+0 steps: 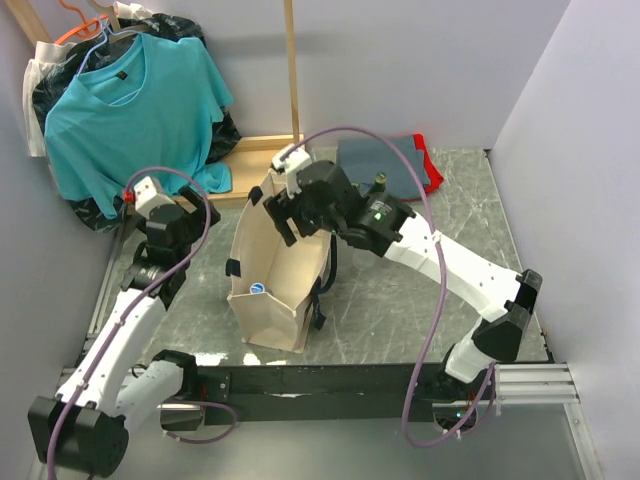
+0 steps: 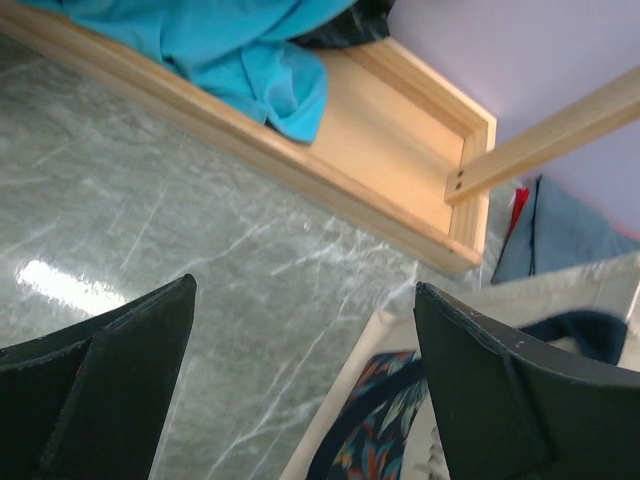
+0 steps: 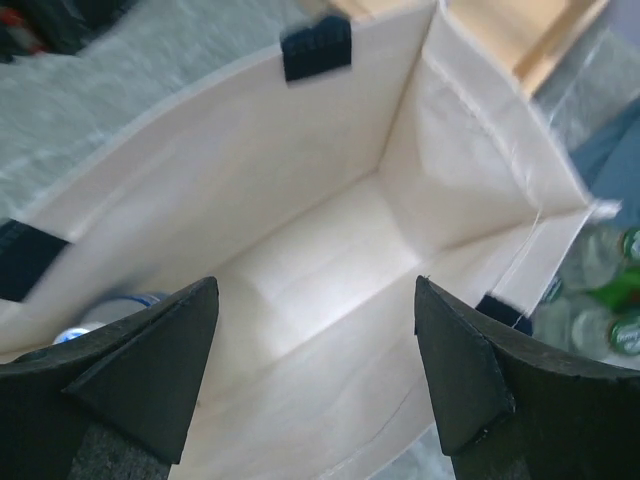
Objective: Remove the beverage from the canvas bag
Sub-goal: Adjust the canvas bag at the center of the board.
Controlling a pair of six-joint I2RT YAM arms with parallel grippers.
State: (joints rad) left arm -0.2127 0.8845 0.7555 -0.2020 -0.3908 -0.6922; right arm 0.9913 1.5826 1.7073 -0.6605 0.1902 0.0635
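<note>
The beige canvas bag [image 1: 268, 262] stands open-topped in the middle of the table, black strap handles hanging on its right side. A beverage can with a blue and white top [image 1: 259, 289] lies at the bag's near bottom. In the right wrist view the can [image 3: 105, 312] shows partly behind my left finger, inside the bag [image 3: 330, 240]. My right gripper [image 1: 287, 208] [image 3: 315, 350] is open and empty over the bag's far opening. My left gripper [image 1: 197, 220] [image 2: 305, 370] is open and empty left of the bag.
A teal T-shirt [image 1: 130, 100] hangs at the back left over a black plastic bag. A wooden frame [image 1: 290, 70] [image 2: 400, 170] stands behind the bag. Grey folded cloth [image 1: 375, 160] with red cloth lies at the back. Green bottles [image 3: 612, 300] [image 1: 380, 183] stand right of the bag.
</note>
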